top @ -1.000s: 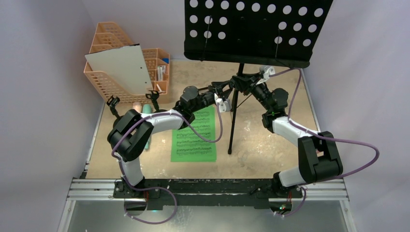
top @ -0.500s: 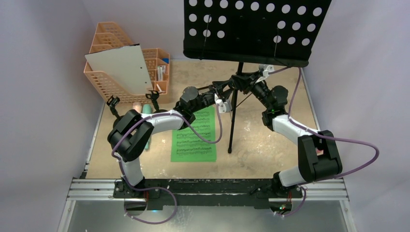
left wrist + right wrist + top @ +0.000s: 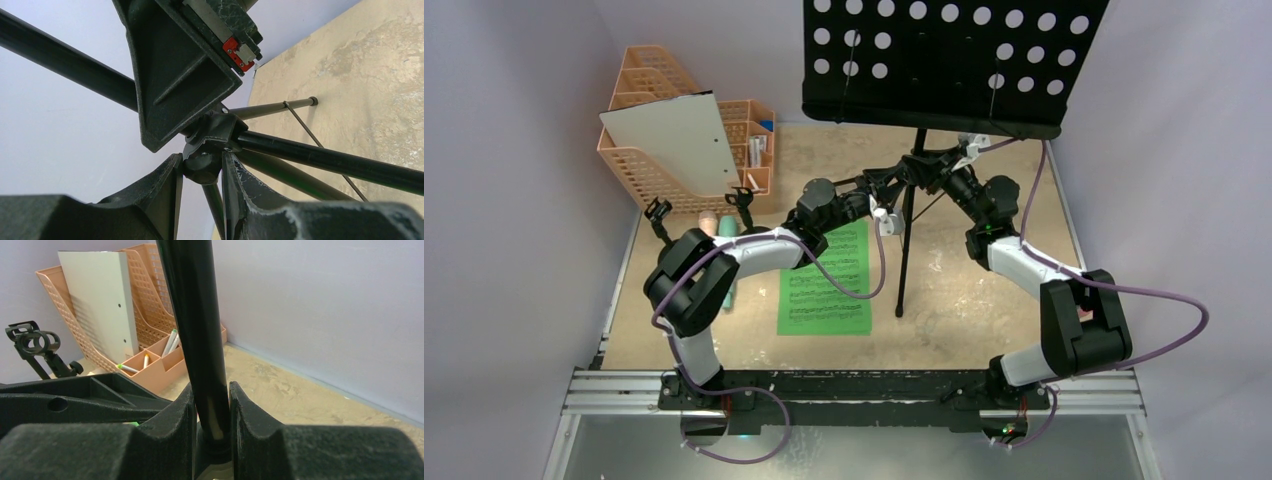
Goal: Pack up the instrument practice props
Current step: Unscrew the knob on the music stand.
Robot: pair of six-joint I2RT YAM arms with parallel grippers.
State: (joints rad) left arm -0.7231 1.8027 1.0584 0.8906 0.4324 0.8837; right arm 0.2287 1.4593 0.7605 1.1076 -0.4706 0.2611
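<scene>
A sandy beige table is filling the overhead view, with pale walls closing it in on three sides. A black music desk, punched with rows of round holes, is towering over the far edge, nearest the camera. It is standing on its tripod.

Two robot arms are reaching from the near edge toward the stand's middle. The left arm is curving in from the left and the right arm from the right.

An orange mesh organizer is sitting in the far left corner. A plain grey-white board is leaning in it. A green sheet-music page is lying flat on the table between the arms, just left of a thin tripod leg that is slanting down to the table.

The right gripper is clamping the stand's glossy black pole, one finger pressing on each side. The left gripper is straddling the tripod hub, where the legs are meeting. Its jaws are standing partly apart, against the hub's round knob on both sides. They are squeezing it.

Two small black holders are standing just in front of the organizer. A pink microphone and a mint microphone are lying beneath the left arm, mostly hidden. Pens are resting in the organizer's small front compartments.
</scene>
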